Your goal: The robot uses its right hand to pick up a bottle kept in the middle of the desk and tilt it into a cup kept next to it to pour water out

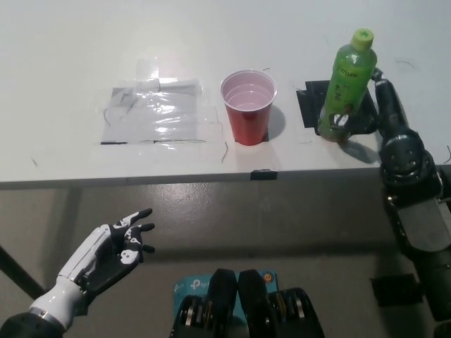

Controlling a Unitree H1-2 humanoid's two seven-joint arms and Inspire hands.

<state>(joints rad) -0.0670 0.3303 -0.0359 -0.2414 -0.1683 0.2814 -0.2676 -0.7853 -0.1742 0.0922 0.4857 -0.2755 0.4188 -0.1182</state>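
Head view, right hand (372,113) against green bottle (345,86), grip unclear, left hand (113,248) spread

Single head camera, looking steeply down on desk (63,77).

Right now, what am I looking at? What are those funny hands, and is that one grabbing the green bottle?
You are looking down through a camera on a robot's head, so you see what it sees. The robot has two arms. Its white left hand rests low at the picture's left, below the desk edge, fingers apart and holding nothing. Its black right hand reaches up from the right and sits against the green bottle. That hand's thumb is across the bottle's front, but I cannot tell if it has a real grip. The bottle stands upright on the white desk, on a dark patch. Beside it stands a red cup, open at the top. Further left, some clear tape is stuck on the desk.
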